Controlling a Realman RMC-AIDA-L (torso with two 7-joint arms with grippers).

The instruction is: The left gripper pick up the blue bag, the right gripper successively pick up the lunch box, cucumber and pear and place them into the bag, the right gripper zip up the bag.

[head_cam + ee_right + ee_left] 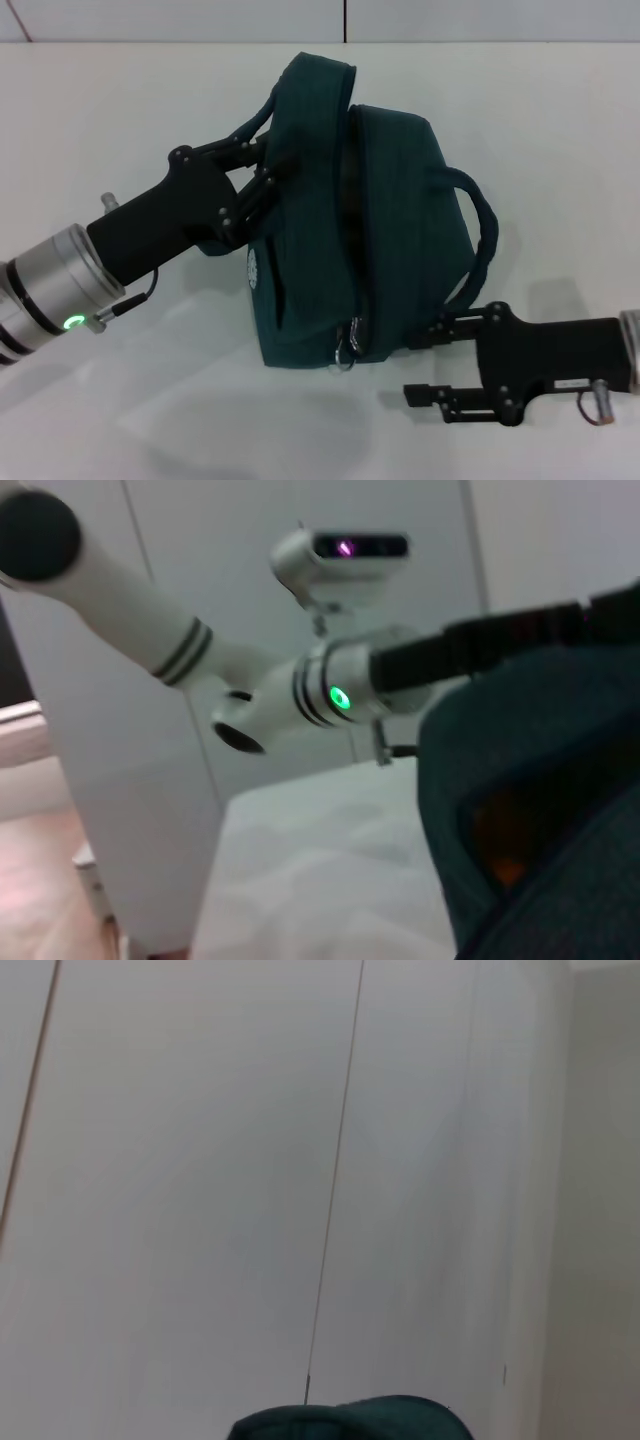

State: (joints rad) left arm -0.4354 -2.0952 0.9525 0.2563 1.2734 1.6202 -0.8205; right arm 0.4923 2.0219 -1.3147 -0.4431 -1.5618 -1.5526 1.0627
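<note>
The blue bag (390, 220) lies tilted on the white table, and its left side is lifted. My left gripper (258, 168) is shut on the bag's left handle and top edge. The zipper runs down the middle to a silver ring pull (347, 347) at the near end. My right gripper (412, 366) is open at the bag's near right corner, a little right of the pull, with nothing between its fingers. In the right wrist view a dark gap in the bag (560, 780) shows something orange (495, 852), perhaps the pear. The lunch box and cucumber are hidden.
The white table (120, 100) stretches around the bag, with a wall behind it. The right wrist view shows my left arm's silver wrist (335, 695) and the head camera (345, 550). In the left wrist view only wall and a sliver of bag (350, 1420) show.
</note>
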